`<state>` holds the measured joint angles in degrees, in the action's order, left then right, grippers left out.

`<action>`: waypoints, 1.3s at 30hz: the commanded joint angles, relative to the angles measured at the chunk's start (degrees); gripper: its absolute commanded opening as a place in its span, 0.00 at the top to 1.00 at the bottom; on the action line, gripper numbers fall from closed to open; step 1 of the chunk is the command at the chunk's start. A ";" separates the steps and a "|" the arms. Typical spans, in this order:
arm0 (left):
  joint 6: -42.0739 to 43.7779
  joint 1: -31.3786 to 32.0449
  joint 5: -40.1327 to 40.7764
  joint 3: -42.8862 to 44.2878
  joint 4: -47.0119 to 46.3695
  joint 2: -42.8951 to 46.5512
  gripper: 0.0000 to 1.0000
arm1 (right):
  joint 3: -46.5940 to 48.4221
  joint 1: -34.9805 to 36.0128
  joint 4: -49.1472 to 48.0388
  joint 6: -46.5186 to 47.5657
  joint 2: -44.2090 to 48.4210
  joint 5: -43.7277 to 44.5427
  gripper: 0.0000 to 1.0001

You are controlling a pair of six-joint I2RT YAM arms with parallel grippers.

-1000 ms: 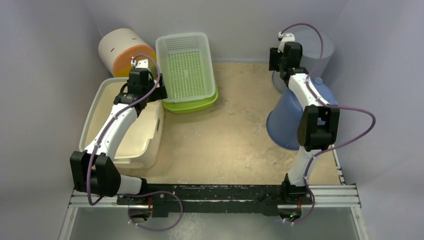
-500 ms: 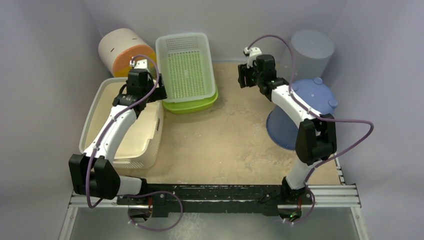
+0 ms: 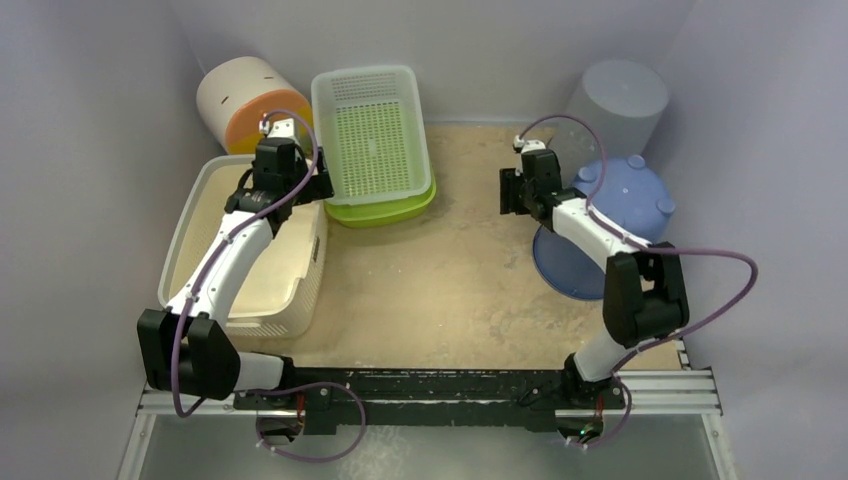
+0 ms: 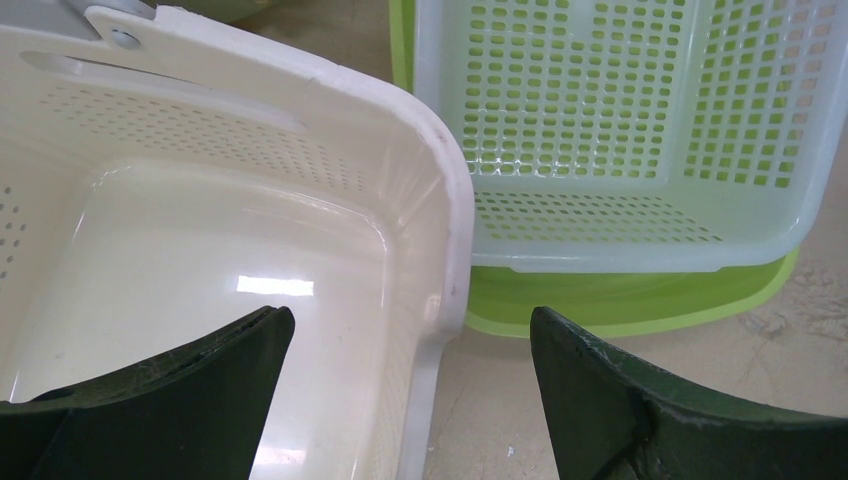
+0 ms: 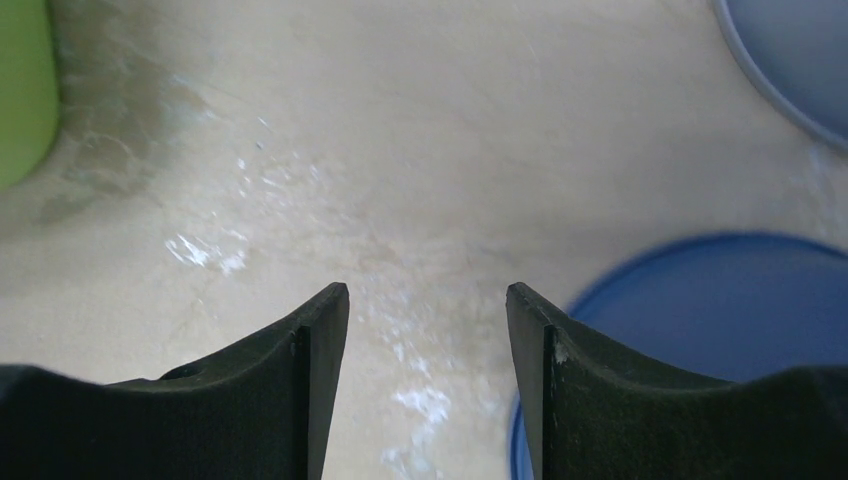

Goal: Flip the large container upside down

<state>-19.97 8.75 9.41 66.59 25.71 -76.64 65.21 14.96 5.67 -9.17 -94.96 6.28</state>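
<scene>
A large cream perforated basket (image 3: 287, 275) stands mouth up at the left. My left gripper (image 3: 300, 192) is open at its far right corner. In the left wrist view the left gripper (image 4: 410, 320) straddles the basket's rim (image 4: 440, 180), one finger inside and one outside, not touching it. A blue bucket (image 3: 625, 200) stands base up at the right, and its rim shows in the right wrist view (image 5: 740, 320). My right gripper (image 3: 510, 192) is open and empty just left of the bucket. In the right wrist view the right gripper (image 5: 426, 292) hangs over bare table.
A white mesh tray (image 3: 372, 130) sits in a green tray (image 3: 400, 210) right beside the basket's corner; the white tray also shows in the left wrist view (image 4: 620, 120). A cream-and-orange cylinder (image 3: 240, 100) lies at the back left. A grey bin (image 3: 620, 100) stands upside down at the back right.
My right arm swung from the back right, left and down toward the table's middle. The bucket still stands base up. The left arm has not moved.
</scene>
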 commanded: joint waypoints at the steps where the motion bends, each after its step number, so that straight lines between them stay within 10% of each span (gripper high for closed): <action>1: -1.12 0.00 0.12 -1.44 -3.52 1.81 0.10 | -6.08 -2.46 2.80 -6.14 8.55 6.89 0.38; 18: -1.93 0.04 -0.15 -1.74 -4.09 2.81 0.10 | -10.42 -11.31 0.70 -3.14 18.24 3.53 0.37; 39: -1.92 -0.33 15.10 5.44 1.95 1.53 0.10 | 28.86 10.24 2.76 7.33 -8.01 -13.77 0.44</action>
<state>-21.67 8.75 19.09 67.99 27.18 -75.64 87.15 21.10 7.60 -6.61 -99.74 -1.17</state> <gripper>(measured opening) 0.900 0.560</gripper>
